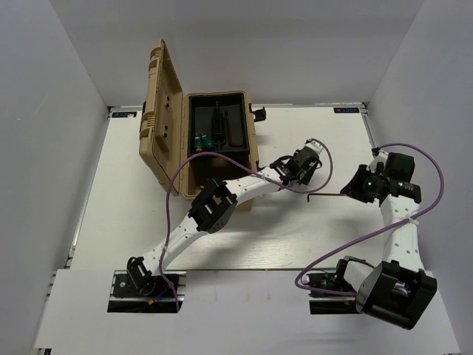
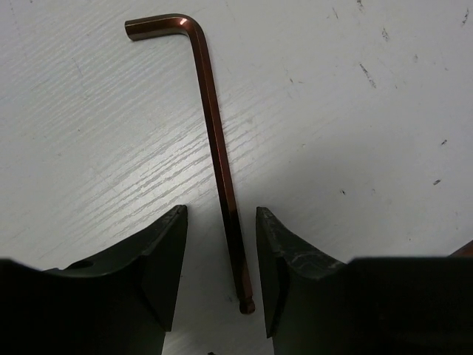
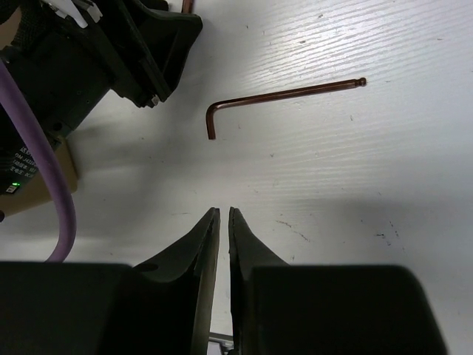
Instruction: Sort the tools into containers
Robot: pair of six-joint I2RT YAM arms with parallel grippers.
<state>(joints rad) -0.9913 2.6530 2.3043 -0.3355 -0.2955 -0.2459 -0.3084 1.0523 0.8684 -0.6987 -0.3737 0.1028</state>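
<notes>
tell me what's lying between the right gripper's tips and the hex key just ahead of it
Nothing: in the right wrist view, only bare white tabletop separates the right gripper from the hex key.

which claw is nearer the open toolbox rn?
Left. Left claw is just right of the toolbox, open over a hex key; right claw sits farther right.

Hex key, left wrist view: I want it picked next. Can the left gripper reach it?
Likely yes: the hex key lies flat, its end between the open fingers of the left gripper, nothing blocking.
</notes>
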